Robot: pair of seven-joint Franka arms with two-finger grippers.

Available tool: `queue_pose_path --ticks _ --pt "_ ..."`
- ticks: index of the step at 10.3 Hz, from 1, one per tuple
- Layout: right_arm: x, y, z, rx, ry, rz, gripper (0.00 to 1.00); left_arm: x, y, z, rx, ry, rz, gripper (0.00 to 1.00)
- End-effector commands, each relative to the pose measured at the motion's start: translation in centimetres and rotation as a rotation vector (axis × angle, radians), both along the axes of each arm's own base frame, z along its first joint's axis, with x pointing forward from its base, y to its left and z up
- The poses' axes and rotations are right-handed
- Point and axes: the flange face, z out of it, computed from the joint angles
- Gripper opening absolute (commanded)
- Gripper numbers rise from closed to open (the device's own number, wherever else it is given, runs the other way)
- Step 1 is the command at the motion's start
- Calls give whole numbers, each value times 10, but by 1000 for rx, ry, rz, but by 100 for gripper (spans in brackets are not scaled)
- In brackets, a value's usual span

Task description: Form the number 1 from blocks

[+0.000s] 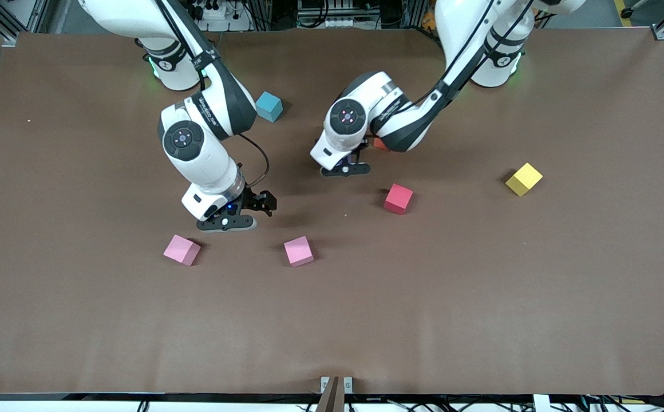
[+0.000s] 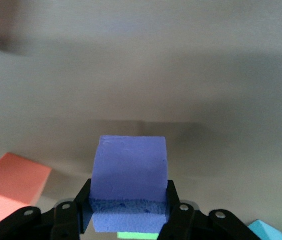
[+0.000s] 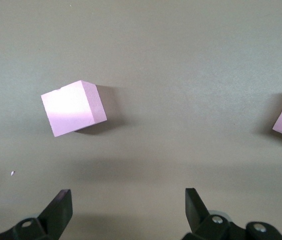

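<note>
Front view: orange block (image 1: 380, 144) under left arm.

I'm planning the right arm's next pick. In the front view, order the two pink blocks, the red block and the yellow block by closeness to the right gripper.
1. Pink block, mid-table.
2. Second pink block, toward the right arm's end.
3. Red block.
4. Yellow block, toward the left arm's end.

Right gripper is open.
</note>
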Motion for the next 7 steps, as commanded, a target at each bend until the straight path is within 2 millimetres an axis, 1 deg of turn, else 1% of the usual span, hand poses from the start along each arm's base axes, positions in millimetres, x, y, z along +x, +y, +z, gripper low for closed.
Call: queue_pose_path --ticks 1,2,3,6,7 --pt "6 -1 3 -13 -5 15 100 0 -13 -8 16 -5 -3 59" --pt "6 -1 2 -14 -3 16 100 0 -12 -12 19 1 -7 59" --pt "6 -1 2 -14 -3 16 100 -2 -12 -21 28 14 -5 59" --pt "5 0 -2 -18 2 18 100 -12 -15 -33 44 42 17 59" --pt "5 0 -2 -17 2 17 100 -18 -20 -34 51 45 24 59"
